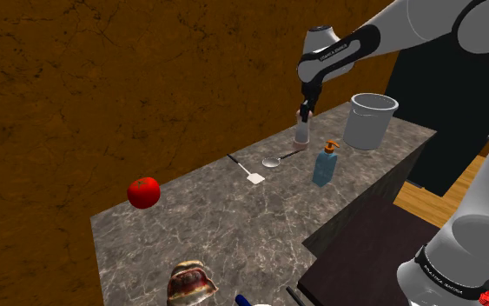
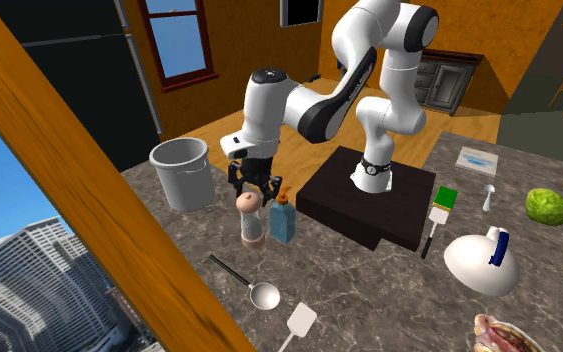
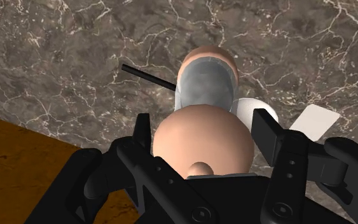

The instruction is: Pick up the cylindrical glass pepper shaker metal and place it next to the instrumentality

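Note:
The pepper shaker point(image 1: 302, 132) stands upright on the marble counter point(image 1: 234, 226), with a clear glass body between a pinkish domed cap and base. My black gripper point(image 1: 305, 111) hangs straight above it. In the wrist view the fingers point(image 3: 141, 130) stand apart on either side of the cap point(image 3: 203, 137), and the right finger shows a small gap, so the gripper point(image 3: 203, 124) is open around the shaker point(image 3: 206, 86). From the second exterior view the gripper point(image 2: 254, 185) sits at the top of the shaker point(image 2: 253, 222).
A blue soap bottle point(image 2: 282, 218) stands right beside the shaker. A grey bucket point(image 2: 182, 172) is close behind. A ladle point(image 2: 263, 295) and a white spatula point(image 2: 300, 321) lie in front. A red tomato point(image 1: 144, 191) rests near the counter's far edge.

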Tool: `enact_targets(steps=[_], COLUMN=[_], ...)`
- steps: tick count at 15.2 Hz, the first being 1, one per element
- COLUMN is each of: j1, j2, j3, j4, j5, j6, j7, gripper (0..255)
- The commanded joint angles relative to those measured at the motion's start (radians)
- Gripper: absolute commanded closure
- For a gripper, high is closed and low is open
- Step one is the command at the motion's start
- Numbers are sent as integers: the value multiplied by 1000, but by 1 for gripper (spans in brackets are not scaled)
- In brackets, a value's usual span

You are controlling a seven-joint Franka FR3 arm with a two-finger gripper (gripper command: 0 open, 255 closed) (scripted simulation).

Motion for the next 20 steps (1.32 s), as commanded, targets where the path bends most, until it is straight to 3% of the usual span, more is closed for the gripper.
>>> enact_targets(steps=[1,20], j1=[1,5], j2=[-10,-72], j3=[0,2], j4=[14,195], j5=[0,4], j6=[-25,-265], j7=[-2,-27], gripper=[255,255])
